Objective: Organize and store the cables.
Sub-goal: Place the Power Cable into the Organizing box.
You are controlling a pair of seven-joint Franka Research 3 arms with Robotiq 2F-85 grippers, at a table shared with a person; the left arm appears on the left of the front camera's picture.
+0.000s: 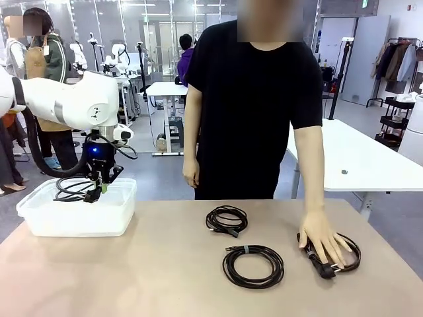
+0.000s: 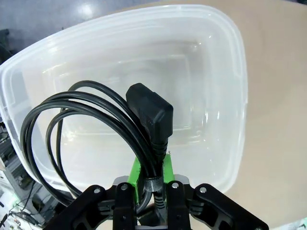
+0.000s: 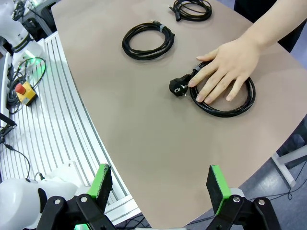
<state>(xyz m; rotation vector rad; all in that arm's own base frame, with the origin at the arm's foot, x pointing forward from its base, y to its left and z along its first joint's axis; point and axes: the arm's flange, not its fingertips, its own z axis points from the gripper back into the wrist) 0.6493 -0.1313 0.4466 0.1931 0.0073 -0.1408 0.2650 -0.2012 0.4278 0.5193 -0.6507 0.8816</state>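
Note:
My left gripper [image 1: 97,193] [image 2: 150,175] is shut on a coiled black cable [image 2: 81,129] with a chunky plug [image 2: 149,111], holding it over the translucent plastic bin [image 1: 79,214] [image 2: 211,62]. Three more coiled cables lie on the table: a small one [image 1: 227,219] [image 3: 193,8] at the far middle, a larger banded one [image 1: 253,265] [image 3: 147,40] nearer me, and one with a plug [image 1: 334,257] [image 3: 225,108] under the person's hand [image 1: 322,236] [image 3: 230,67] at the right. My right gripper [image 3: 159,184] stands open off the table's right edge, nothing between its fingers.
The brown table [image 1: 165,277] has bare room between the bin and the cables. The person stands at the far side, one hand pressed flat on the right cable. A white table [image 1: 370,162] sits behind to the right. A slatted base with an emergency stop button [image 3: 22,92] lies beside the table.

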